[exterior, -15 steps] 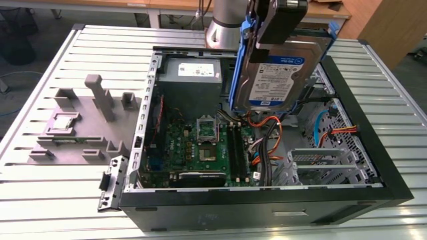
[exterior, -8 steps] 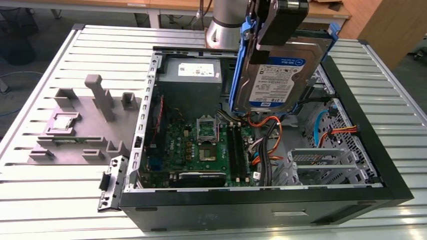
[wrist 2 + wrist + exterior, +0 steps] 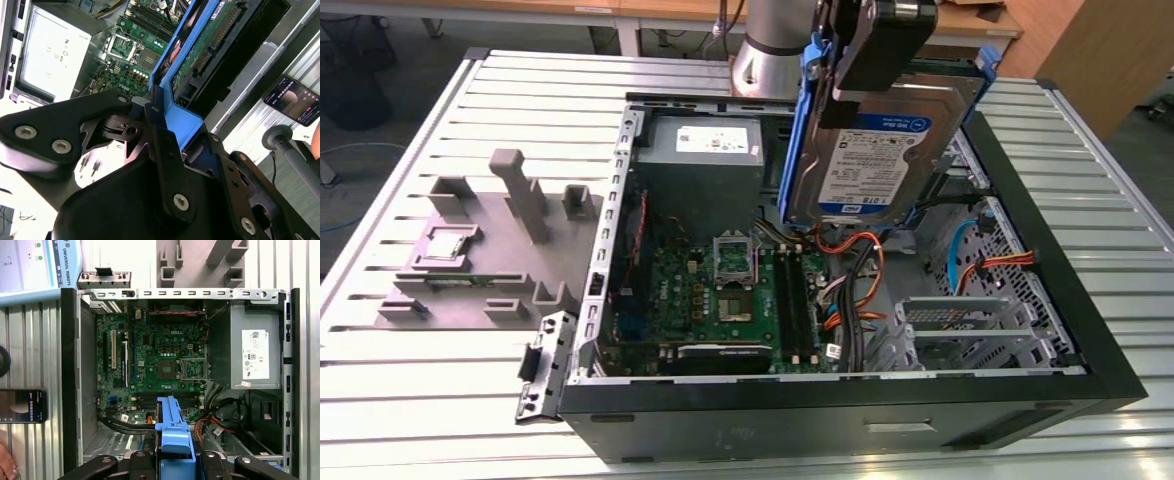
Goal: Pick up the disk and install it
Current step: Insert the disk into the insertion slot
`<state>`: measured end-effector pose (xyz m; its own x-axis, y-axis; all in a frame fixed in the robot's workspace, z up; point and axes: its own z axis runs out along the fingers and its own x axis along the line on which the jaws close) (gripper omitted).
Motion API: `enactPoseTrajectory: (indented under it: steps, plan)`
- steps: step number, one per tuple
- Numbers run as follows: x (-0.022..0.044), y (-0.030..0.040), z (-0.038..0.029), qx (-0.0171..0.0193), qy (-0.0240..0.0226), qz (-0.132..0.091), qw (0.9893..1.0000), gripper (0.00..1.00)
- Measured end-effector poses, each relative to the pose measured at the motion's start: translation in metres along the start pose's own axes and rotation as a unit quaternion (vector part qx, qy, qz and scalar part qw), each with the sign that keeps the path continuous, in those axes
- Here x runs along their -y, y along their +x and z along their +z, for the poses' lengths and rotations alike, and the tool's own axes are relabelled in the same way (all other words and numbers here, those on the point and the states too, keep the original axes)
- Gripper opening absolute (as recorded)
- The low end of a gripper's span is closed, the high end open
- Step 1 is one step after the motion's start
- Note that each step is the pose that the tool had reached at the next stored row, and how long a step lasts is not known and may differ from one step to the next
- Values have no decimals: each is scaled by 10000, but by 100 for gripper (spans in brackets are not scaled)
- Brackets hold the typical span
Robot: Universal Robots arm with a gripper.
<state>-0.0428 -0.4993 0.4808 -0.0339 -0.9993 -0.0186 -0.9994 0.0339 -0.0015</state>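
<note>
The disk (image 3: 874, 150) is a silver-grey hard drive with a white and blue label in a blue plastic carrier. It hangs tilted, nearly upright, above the open computer case (image 3: 854, 405), over the side near the exterior view's right. My gripper (image 3: 861, 45) is shut on the carrier's upper end. In the first wrist view the blue carrier (image 3: 172, 432) sits between my black fingers (image 3: 137, 460), above the case's cables. In the second wrist view the disk's green circuit board (image 3: 210, 45) faces the camera, with the carrier (image 3: 175, 107) clamped in the gripper (image 3: 162, 127).
Inside the case lie the motherboard (image 3: 150, 365), the power supply (image 3: 255, 352), orange cables (image 3: 861, 260) and a metal drive cage (image 3: 961, 325). A grey fixture (image 3: 480, 250) stands on the slatted table (image 3: 400, 400). A phone (image 3: 22, 406) and a hand (image 3: 5, 465) are beside the case.
</note>
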Motion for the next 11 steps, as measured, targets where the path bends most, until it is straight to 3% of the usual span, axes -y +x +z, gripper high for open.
enactPoseTrajectory:
  steps: [4, 11]
  plan:
    - [2, 32, -1, -18, 0, -1, 10000, 36]
    - [6, 167, -3, -40, 1, 0, 10000, 36]
